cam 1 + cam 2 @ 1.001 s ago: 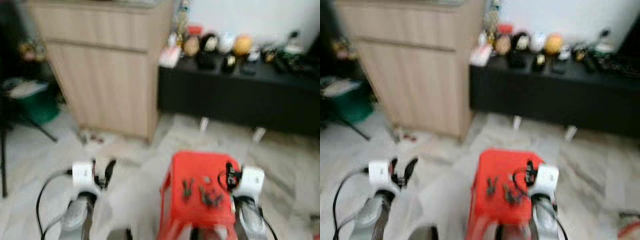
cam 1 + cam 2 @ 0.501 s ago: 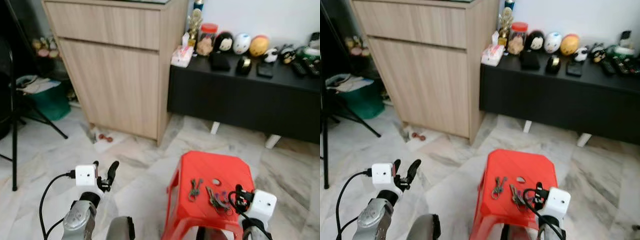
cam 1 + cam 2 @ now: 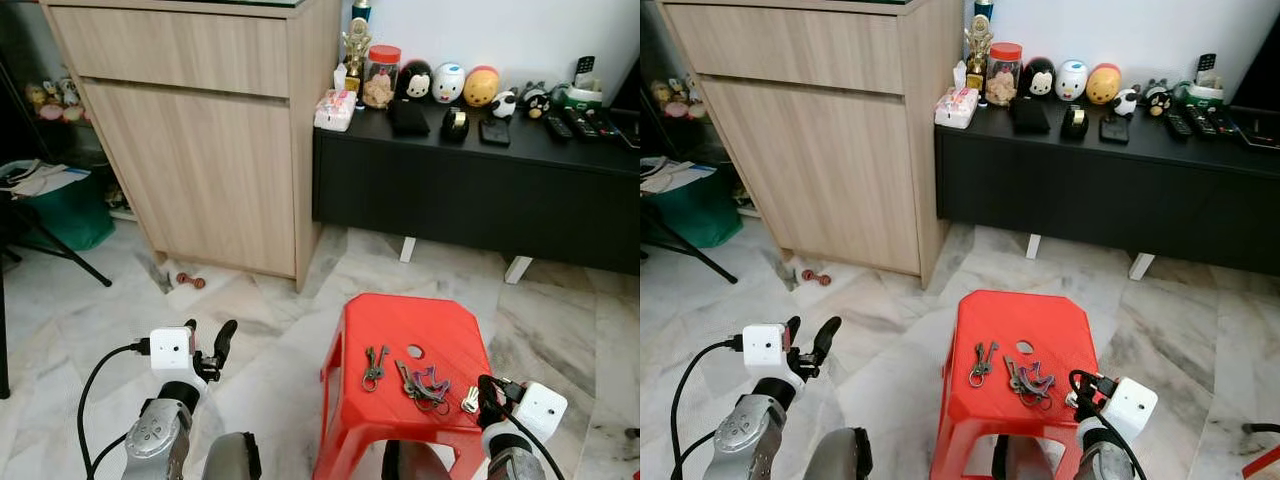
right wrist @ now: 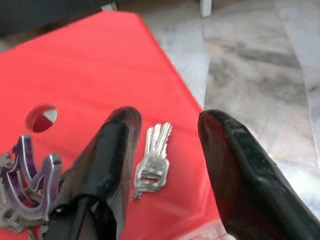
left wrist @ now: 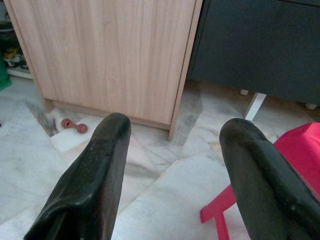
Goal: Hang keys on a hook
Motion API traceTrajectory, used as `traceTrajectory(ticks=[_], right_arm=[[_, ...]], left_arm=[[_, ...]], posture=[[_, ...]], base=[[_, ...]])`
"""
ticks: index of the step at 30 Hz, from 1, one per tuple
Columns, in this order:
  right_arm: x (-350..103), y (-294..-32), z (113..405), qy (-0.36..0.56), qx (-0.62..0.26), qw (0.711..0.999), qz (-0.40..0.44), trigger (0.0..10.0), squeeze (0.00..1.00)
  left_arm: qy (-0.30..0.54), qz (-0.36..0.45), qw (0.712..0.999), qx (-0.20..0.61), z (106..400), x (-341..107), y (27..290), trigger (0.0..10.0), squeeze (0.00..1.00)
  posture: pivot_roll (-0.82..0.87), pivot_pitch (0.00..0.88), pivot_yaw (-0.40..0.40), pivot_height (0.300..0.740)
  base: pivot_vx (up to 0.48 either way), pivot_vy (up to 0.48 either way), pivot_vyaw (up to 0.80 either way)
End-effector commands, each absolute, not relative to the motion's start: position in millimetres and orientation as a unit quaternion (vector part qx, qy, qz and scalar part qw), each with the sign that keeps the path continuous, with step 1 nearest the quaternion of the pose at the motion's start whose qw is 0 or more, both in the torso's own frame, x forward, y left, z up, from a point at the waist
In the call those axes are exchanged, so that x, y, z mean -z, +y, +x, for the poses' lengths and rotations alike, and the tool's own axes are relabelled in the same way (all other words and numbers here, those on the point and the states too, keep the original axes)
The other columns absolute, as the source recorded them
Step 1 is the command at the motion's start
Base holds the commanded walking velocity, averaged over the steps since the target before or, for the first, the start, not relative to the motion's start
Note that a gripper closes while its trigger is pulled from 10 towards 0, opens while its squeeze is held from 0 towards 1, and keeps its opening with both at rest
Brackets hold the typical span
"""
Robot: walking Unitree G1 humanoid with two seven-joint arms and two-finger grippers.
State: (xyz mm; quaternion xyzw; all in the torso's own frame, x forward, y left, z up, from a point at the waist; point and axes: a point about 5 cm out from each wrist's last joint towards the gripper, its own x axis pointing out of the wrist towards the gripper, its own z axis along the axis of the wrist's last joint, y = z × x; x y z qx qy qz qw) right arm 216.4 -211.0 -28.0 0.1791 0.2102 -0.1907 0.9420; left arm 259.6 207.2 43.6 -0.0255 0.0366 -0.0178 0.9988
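My right pincer (image 4: pixel 165 150) is open around the small silver keys (image 4: pixel 152 162) on the red plastic stool (image 3: pixel 420 345), ready to pinch. My left pincer (image 5: pixel 175 165) waits open.

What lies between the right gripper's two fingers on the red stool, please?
A small bunch of silver keys lies flat on the red stool between the open fingers of the right gripper, as the right wrist view shows.

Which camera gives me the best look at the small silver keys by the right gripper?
The right wrist view: the small silver keys lie flat on the red stool, seen between the open fingers of the right gripper. In the left eye view they are a tiny glint near the stool's right edge; the right eye view hardly resolves them.
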Motion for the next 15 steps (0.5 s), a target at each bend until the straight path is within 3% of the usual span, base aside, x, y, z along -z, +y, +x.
traceTrajectory(ticks=[1,4,15], right_arm=[[29.2,-210.9,219.0,0.223,0.185,0.94,0.179,10.0,0.0],[26.8,-196.9,224.1,0.233,0.131,0.952,0.15,10.0,0.0],[24.5,-206.7,213.8,0.219,0.161,0.948,0.168,10.0,0.0]], left_arm=[[0.032,-0.022,0.999,0.02,260.8,-44.9,207.1,10.0,0.0],[0.034,-0.012,0.999,0.026,261.7,-44.5,206.5,10.0,0.0],[0.043,-0.012,0.999,0.021,261.3,-41.3,209.3,10.0,0.0]], posture=[[0.03,0.0,-0.059,0.588],[0.04,0.0,-0.065,0.588],[0.03,0.0,-0.068,0.588]], base=[[0.0,0.0,0.0],[0.0,0.0,0.0],[0.0,0.0,0.0]])
